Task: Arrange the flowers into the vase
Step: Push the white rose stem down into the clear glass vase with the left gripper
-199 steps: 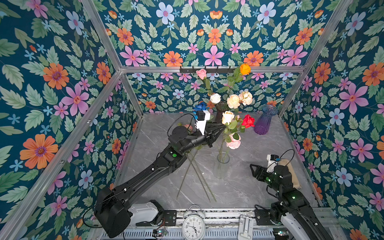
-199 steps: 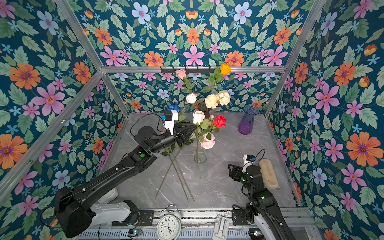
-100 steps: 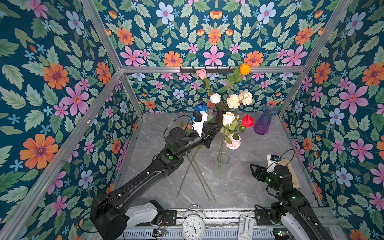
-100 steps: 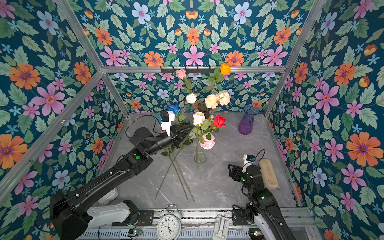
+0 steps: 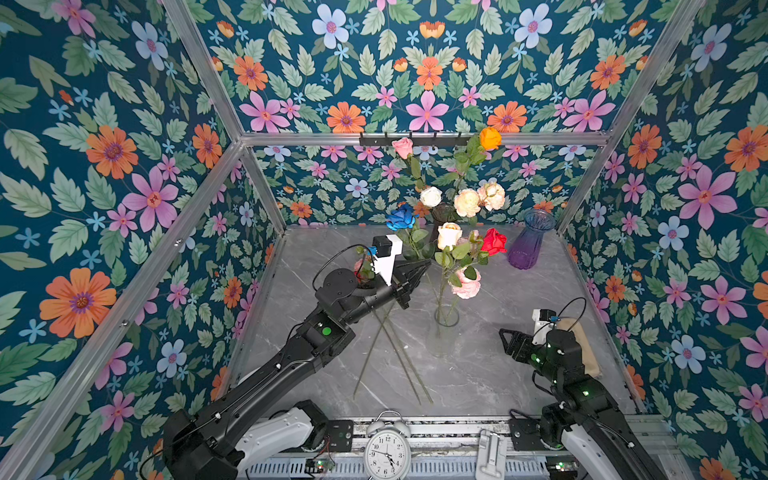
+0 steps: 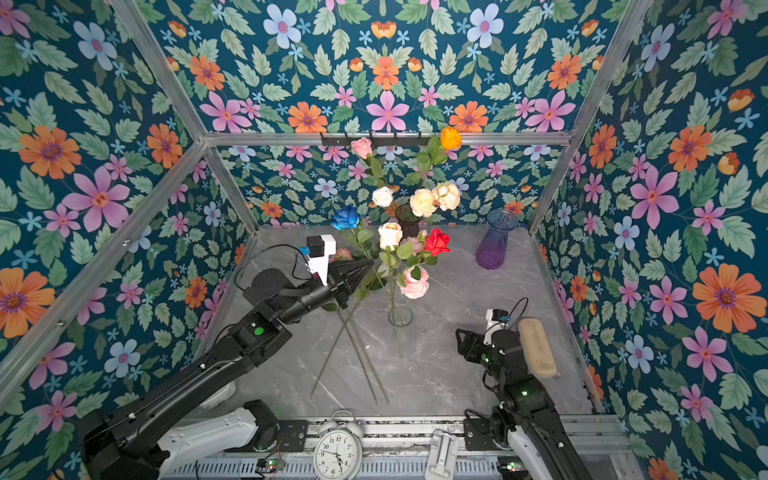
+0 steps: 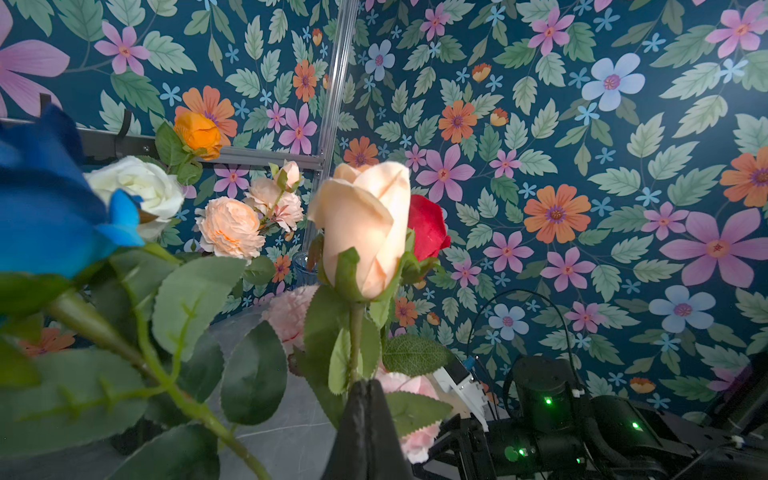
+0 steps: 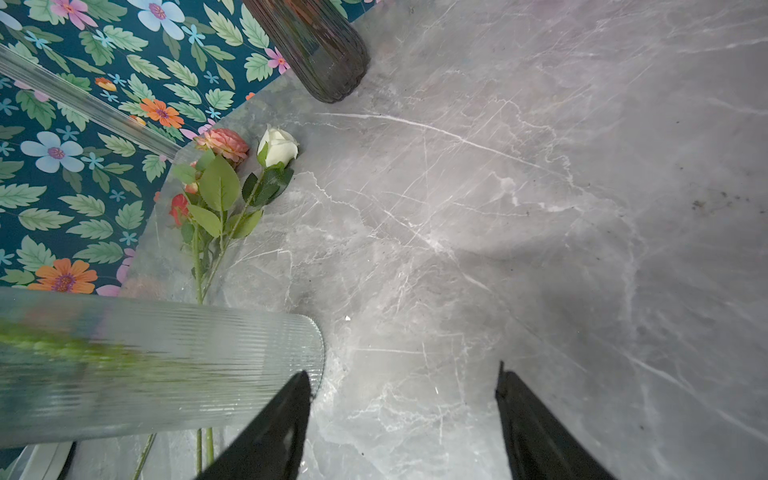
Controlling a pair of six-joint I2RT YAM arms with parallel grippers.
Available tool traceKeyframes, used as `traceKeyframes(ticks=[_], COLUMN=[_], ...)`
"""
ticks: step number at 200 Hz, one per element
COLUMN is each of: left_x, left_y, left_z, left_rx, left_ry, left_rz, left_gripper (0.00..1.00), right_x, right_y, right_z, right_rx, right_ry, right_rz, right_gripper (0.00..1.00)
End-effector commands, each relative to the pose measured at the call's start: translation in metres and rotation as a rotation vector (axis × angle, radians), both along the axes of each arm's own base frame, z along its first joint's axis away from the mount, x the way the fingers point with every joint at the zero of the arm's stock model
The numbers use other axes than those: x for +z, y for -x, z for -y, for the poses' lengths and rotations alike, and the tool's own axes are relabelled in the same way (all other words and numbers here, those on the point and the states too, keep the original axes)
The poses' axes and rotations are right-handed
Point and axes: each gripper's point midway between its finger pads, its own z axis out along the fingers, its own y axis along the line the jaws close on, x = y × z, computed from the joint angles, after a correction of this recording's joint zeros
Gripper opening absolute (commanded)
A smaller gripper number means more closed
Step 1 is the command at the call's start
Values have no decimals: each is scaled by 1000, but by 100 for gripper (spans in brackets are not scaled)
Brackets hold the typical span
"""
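The clear vase (image 5: 441,343) stands upright near the middle of the grey marble worktop (image 5: 490,386). Three of the flowers (image 5: 457,252) already rise from it: a cream rose (image 5: 449,235), a red rose (image 5: 493,241) and, lower down, a pink peony (image 5: 467,286). The left tool (image 5: 420,269) hangs above the worktop just beside these blooms, on the left-arm side of the clear vase and higher than its rim. In the left wrist view its fingers (image 7: 353,428) are pressed together with nothing visible between them (the cream rose's stem drops out of sight behind the tip, so contact there cannot be told). A blue rose (image 5: 401,217) leans out past that tool, its stem slanting down toward the clear vase; whether it ends inside cannot be told. More flowers lie flat on the worktop on the same side of the clear vase, among them a white rose (image 8: 277,147), their long stems (image 5: 388,357) crossing beside the left arm. The right tool (image 5: 505,343) sits low on the opposite side of the clear vase, near its base, with its jaws spread wide over bare worktop. Behind the clear vase a dark vase (image 5: 444,212) holds further blooms, and a purple vase (image 5: 530,249) stands well apart toward the back corner.
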Motion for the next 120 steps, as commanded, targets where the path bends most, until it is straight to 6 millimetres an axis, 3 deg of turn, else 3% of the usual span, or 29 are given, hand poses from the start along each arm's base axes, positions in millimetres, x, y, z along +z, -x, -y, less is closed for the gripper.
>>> traceKeyframes(ticks=[1,25,39,46,68,101,120], left_x=[-2,-6,-9,-11,-16,-14,-13], left_y=[-1,0,-2,-4,-13,-22,-26], left_z=[-3,-3,4,8,18,24,27], left_rx=[21,13,-10,-19,-23,-17,-13], left_ry=[-14,-21,-30,-35,-49,-38,-40], left_rz=[0,-1,-14,-28,-62,-61,-64], left_gripper=[0,0,39,47,44,24,23], right_x=[3,4,4,4,4,4,4], right_y=[-1,-2,-2,-2,-1,0,0], right_z=[0,0,0,0,0,1,1], right_rx=[0,-1,0,-1,1,-3,-3], right_ry=[1,0,0,1,0,-1,0], right_rz=[18,20,20,20,18,24,25], right_gripper=[72,72,72,72,72,72,72])
